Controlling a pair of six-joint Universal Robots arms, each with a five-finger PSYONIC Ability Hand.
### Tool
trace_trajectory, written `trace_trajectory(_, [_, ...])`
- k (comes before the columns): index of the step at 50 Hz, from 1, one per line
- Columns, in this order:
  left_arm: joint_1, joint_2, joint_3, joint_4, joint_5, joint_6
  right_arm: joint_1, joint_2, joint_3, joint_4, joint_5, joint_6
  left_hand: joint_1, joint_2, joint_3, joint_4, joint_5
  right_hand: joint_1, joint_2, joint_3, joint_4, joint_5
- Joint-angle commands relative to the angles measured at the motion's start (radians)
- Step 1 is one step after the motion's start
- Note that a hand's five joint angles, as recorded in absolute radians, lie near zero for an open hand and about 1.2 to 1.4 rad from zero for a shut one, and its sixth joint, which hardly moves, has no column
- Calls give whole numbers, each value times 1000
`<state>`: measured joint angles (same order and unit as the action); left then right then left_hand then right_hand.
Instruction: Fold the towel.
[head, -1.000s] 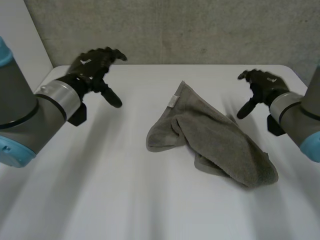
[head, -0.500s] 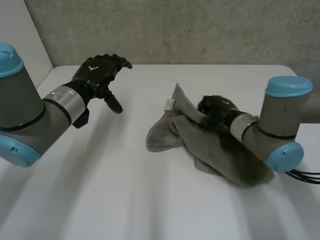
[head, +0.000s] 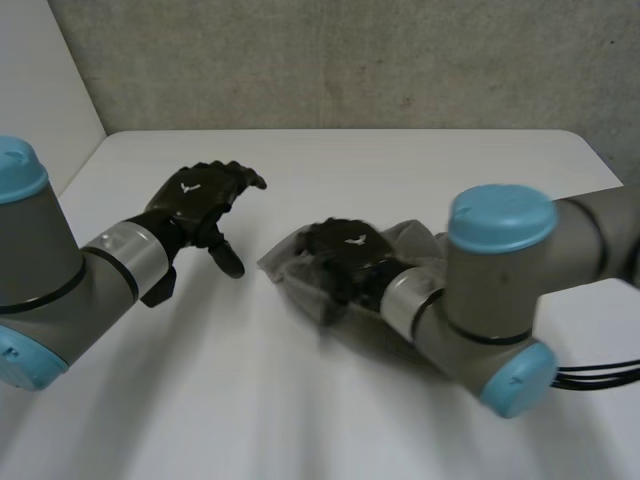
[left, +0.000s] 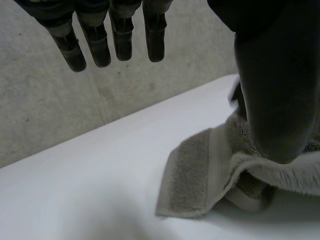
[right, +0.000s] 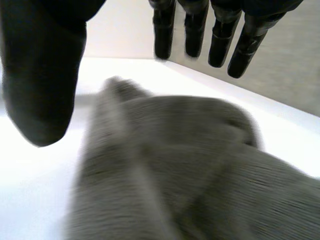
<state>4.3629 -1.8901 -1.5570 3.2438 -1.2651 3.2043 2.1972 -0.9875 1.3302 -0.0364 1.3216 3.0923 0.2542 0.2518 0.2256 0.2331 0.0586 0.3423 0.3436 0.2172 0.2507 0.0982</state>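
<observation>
Grey towel (head: 415, 242) is seen bunched in the middle of the white table (head: 400, 160), and its long side seems to be laid left to right. The right hand (head: 345, 255) is held over its left end, fingers straight, nothing gripped. The left hand (head: 195, 200) is spread wide, near but apart. A flat hemmed corner (left: 192, 175) is made plain in the left wrist view, and thick folds under the right palm are shown in the right wrist view.

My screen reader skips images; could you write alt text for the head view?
The robot's right hand is over a crumpled grey towel in the middle of a white table. Its left hand hangs open beside the towel, not touching it.
</observation>
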Motion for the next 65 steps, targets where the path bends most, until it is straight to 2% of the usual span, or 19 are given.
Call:
trace_trajectory(1, [-6,-36,-3,-7,1,71,-132,-138,124,21,24,-29,-55,-53,-51,-59,-34,-168,-169,-43,-76,-98])
trace_trajectory(12, [-101,-115,-46,40,-8,103,-238,-266,360,21,11,-76,-47,-44,-51,-59,-26,-168,-169,-43,-76,-98])
trace_trajectory(19, [-143,-170,-29,96,-8,108,-339,-296,460,38,-8,-279,-26,-24,-51,-59,-5,-168,-169,-43,-76,-98])
trace_trajectory(22, [-155,-195,-8,140,-10,112,-356,-296,469,49,-7,-302,-11,-9,-51,-59,10,-168,-169,-43,-76,-98])
trace_trajectory(30, [-172,-290,84,162,-11,187,-464,-316,517,81,-21,-333,338,340,-51,-59,359,-168,-169,-43,-76,-98])
trace_trajectory(32, [-178,-316,106,162,-14,213,-493,-324,532,82,-22,-336,566,568,-51,-59,587,-168,-169,-43,-76,-98])
trace_trajectory(33, [-178,-316,106,162,-14,213,-493,-324,532,82,-22,-336,567,569,-51,-59,588,-168,-169,-43,-76,-98])
trace_trajectory(35, [-175,-326,115,162,-19,218,-514,-327,549,82,-31,-349,897,900,-51,-59,918,-168,-169,-43,-76,-98])
trace_trajectory(36, [-175,-326,115,162,-19,218,-514,-327,549,82,-31,-350,899,901,-51,-59,920,-168,-169,-43,-76,-98])
trace_trajectory(37, [-175,-326,115,160,-22,218,-521,-330,557,82,-39,-354,1044,1047,-51,-59,1065,-97,-98,-43,-76,-27])
trace_trajectory(38, [-175,-326,115,160,-22,218,-525,-339,561,82,-44,-356,1046,1048,-51,-59,1067,-32,-33,-43,-76,38])
trace_trajectory(39, [-175,-322,115,160,-25,216,-525,-339,561,82,-44,-356,1141,1144,-51,-59,1162,-31,-33,-43,-76,38])
trace_trajectory(48, [-169,-267,74,71,-26,212,-533,-421,580,82,-48,-356,1142,1145,-51,-59,1163,7,6,-43,-76,76])
trace_trajectory(53, [-160,-195,31,48,-25,209,-528,-468,615,81,-50,-356,1142,1145,-51,-59,1163,212,211,-43,-76,282])
trace_trajectory(56, [-143,-153,0,47,-25,207,-524,-465,627,72,-50,-356,1142,1145,-51,-59,1163,297,296,-43,-76,367])
trace_trajectory(65, [-111,-107,-58,37,-28,206,-524,-416,653,24,-51,-400,1142,1145,-51,-59,1163,257,255,-43,-76,326])
